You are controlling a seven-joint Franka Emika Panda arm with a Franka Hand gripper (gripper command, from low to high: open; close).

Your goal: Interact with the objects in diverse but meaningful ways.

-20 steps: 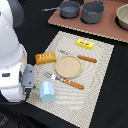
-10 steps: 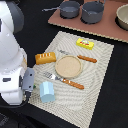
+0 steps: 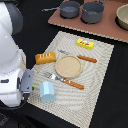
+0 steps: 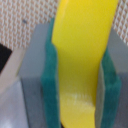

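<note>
The wrist view is filled by the banana (image 4: 82,55), a smooth yellow strip clamped between the 2 green pads (image 4: 51,85) of the gripper (image 4: 80,90); the jaws stand closed onto it, nearly as narrow as the fruit is wide, so it is pinched across its width. Its long axis lies level, across the way the fingers point, with the woven mat (image 4: 30,15) seen behind it. That hold looks chosen to keep the fruit from swinging while it is carried. In the exterior view little of the gripper and banana can be made out beside the white arm (image 3: 12,55) at that view's left, so their height over the mat cannot be told. On the mat lie the bread (image 3: 45,58), the cup (image 3: 47,92), the plate (image 3: 67,66) and the packet (image 3: 85,44), set apart; 2 pots (image 3: 92,12) stand on the board beyond.
</note>
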